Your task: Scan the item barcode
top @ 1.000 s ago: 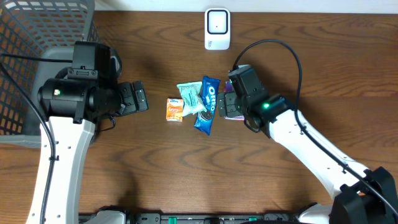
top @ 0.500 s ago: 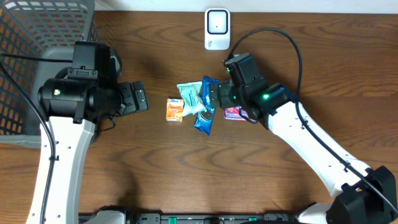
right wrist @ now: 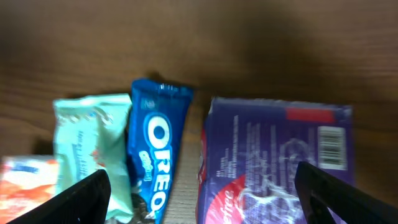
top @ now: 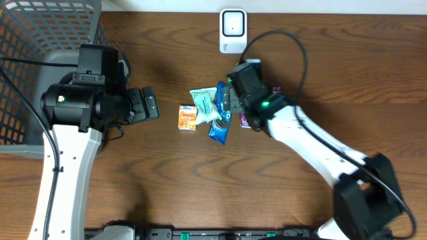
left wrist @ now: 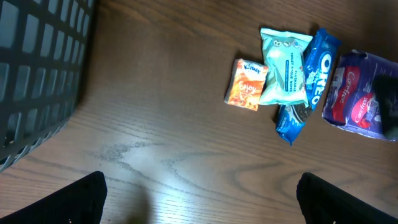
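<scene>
Four snack items lie bunched mid-table: an orange packet [top: 187, 117], a mint-green packet [top: 203, 103], a blue Oreo pack [top: 219, 127] and a purple pack [top: 247, 121], which is partly under the right arm. A white scanner [top: 233, 30] stands at the back. My right gripper [top: 224, 101] hangs open above the Oreo pack [right wrist: 155, 152] and the purple pack [right wrist: 273, 155], whose barcode [right wrist: 332, 144] faces up. It holds nothing. My left gripper [top: 152, 105] is open over bare wood, left of the orange packet [left wrist: 247, 84].
A grey plastic basket [top: 40, 40] fills the back left corner, close behind the left arm. The right arm's black cable [top: 303, 60] loops above the table near the scanner.
The right gripper has moved left and towards the back, from over the purple pack to over the Oreo pack. The left arm and the items have not moved.
</scene>
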{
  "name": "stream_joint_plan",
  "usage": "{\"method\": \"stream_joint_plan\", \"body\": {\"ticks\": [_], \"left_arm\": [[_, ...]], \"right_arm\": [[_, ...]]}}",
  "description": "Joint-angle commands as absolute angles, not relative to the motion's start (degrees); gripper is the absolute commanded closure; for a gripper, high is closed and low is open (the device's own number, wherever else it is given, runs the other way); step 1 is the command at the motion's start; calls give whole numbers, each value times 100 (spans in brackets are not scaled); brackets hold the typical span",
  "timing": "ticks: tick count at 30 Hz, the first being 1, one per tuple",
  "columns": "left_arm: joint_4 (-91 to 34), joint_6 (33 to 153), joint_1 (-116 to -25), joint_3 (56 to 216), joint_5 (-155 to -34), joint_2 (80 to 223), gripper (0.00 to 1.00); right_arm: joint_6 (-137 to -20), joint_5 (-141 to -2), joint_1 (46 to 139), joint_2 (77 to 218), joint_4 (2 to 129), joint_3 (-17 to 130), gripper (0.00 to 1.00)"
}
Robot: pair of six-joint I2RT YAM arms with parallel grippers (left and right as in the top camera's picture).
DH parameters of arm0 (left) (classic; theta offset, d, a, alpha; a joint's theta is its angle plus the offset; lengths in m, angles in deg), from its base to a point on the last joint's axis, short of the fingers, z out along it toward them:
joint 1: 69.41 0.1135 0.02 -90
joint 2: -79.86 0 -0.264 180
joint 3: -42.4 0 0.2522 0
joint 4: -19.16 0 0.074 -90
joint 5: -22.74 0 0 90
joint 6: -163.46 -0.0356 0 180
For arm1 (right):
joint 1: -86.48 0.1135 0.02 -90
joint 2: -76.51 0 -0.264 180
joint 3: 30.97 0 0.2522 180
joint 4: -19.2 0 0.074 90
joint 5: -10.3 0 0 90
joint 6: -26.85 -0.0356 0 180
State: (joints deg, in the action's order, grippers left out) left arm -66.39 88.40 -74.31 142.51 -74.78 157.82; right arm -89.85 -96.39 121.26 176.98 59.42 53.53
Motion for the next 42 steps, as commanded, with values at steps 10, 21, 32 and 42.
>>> {"method": "stream_joint_plan", "body": {"ticks": [10,21,32,42], "left_arm": [[-6657,8766,-7418,14365,-7446,15773,2],[-6657,8764,-7418,14365,-7446,15773,2],[-6657,8766,-7418,14365,-7446,15773,2],[-6657,8766,-7418,14365,-7446,15773,2]], "right_arm": [[-8865,-10964,12487,18808,6217,5288,25],[-8880,-10988,12417,18963,6320,5281,61],[-8884,-11101,12356,19306,6497,5406,79],[-9177,-10166,12231,18832,7277,6560,99]]}}
